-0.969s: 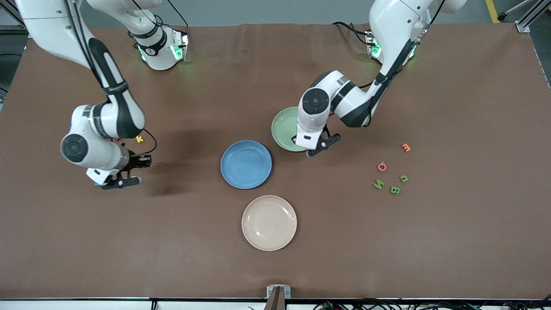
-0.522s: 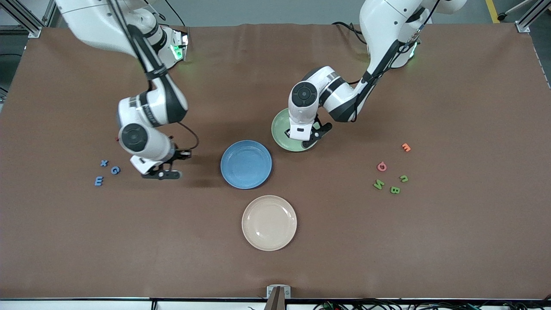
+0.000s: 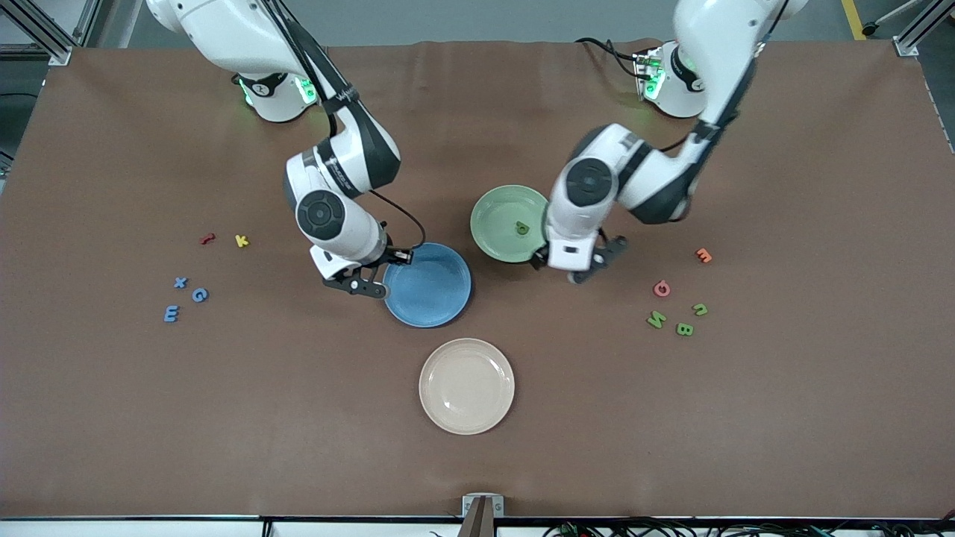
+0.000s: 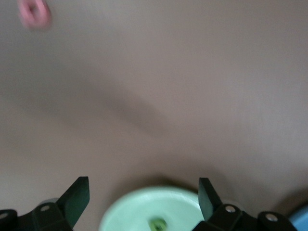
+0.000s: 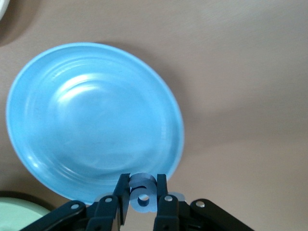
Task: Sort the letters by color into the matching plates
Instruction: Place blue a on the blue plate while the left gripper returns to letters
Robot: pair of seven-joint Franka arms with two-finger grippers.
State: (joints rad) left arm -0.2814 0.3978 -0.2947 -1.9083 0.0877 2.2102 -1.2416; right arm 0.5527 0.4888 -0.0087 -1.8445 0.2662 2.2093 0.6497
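Just left of the centre of the front view, the right gripper hangs over the rim of the blue plate, its fingers pinched tight on a blue letter. Right of centre, the left gripper hangs over bare table beside the green plate, jaws spread wide and holding nothing, while a green letter lies in that plate. Three blue letters lie at mid-left and three green letters at mid-right of that view.
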